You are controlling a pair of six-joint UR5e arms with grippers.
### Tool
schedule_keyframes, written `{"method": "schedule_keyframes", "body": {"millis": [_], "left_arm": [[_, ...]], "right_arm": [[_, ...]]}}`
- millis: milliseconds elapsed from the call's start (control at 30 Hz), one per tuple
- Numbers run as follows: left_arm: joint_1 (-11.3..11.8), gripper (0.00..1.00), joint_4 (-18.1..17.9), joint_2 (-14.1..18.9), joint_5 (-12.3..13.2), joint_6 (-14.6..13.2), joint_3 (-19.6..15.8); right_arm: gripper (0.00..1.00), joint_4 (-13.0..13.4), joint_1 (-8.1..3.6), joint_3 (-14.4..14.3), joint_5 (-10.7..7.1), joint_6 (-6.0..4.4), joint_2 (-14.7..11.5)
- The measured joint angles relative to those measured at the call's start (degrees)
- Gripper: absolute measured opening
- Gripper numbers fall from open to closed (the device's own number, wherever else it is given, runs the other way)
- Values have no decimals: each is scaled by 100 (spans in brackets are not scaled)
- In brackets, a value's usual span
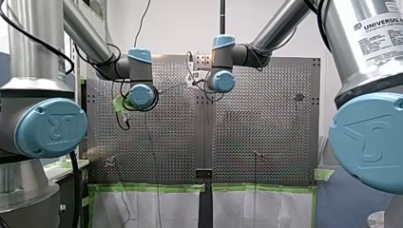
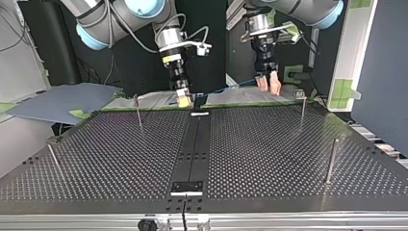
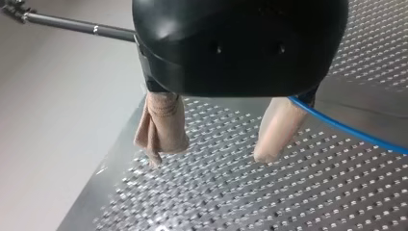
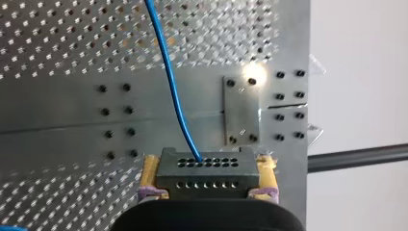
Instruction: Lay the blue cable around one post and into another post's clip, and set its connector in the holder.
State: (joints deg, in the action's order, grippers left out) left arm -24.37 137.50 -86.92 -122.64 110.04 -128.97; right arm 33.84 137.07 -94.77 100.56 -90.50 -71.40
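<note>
Right gripper (image 4: 208, 179) clamped on the rigid connector (image 4: 207, 168), likely the surest hold; the light, limp-looking cable (image 4: 172, 96) passes left gripper's (image 3: 209, 154) parted fingers (image 3: 163, 120).

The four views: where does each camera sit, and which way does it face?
Front view: behind and above the arms, facing over the perforated table; left arm and right arm flank it.
Top view: across the table, facing the arms; right end effector at left, left end effector at right.
Left wrist view: on the left wrist, looking past the open left end effector at the table.
Right wrist view: on the right wrist, looking over the right end effector gripping the connector.
Shared: both wrist views show the blue cable.
</note>
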Motion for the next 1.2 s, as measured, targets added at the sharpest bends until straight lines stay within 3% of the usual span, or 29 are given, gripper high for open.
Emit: {"method": "schedule_keyframes", "body": {"millis": [333,467,600,767,1200], "left_arm": [[582,100,589,590,556,523,23],[789,100,798,797,762,725,73],[1014,100,1024,1007,986,949,206],[1314,100,1322,1122,1264,1180,478],[2060,100,1722,1338,1187,1254,1143]], "right_arm": [[2,-184,54,403,-99,41,183],[2,-366,102,607,-99,143,387],[2,-552,138,817,-133,210,590],[2,-643,189,1045,-209,226,659],[2,-777,362,1471,-346,297,680]]}}
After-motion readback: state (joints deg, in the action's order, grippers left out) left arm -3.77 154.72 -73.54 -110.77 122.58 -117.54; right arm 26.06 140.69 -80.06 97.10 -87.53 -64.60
